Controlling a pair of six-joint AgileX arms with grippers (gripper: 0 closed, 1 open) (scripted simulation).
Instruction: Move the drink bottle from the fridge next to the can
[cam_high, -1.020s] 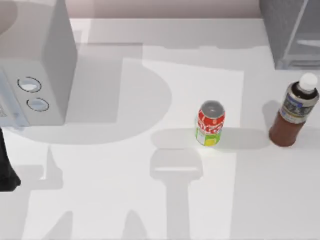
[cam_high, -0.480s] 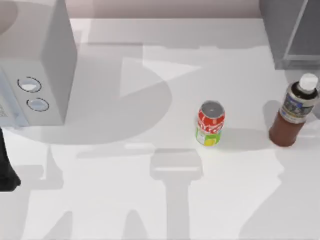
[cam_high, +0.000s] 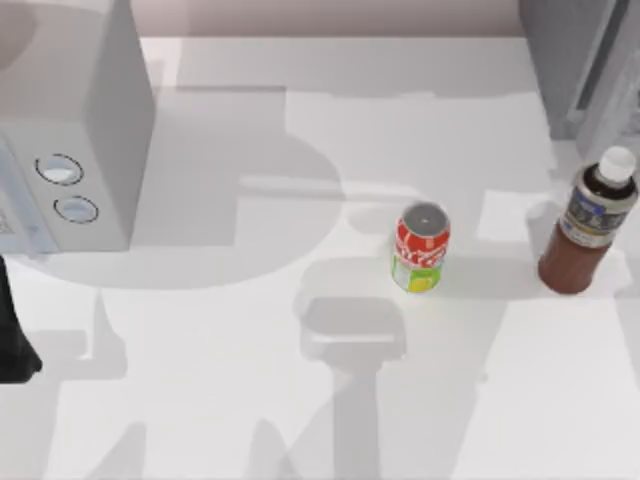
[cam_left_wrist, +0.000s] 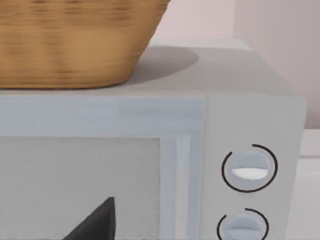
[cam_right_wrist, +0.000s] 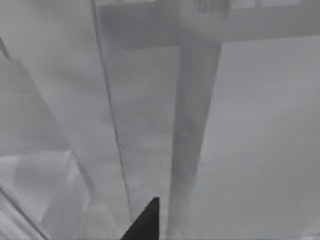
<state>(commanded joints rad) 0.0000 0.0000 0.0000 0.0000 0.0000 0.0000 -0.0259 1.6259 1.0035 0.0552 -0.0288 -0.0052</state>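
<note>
Plastic drink bottle (cam_high: 590, 225) — metal-topped can (cam_high: 421, 247) — woven basket (cam_left_wrist: 75, 40) — matt table (cam_high: 300, 400).

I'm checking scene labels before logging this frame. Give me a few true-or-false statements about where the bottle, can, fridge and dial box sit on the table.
1. The brown-liquid plastic bottle with white cap stands upright on the white table. True.
2. The red and yellow-green drink can lies on its side. False: it stands upright, silver top up.
3. The bottle touches the can. False: bare table separates them, the bottle to the can's right.
4. The white box with two round dials sits at the table's left. True.
5. The grey fridge cabinet is at the far right corner. True.
</note>
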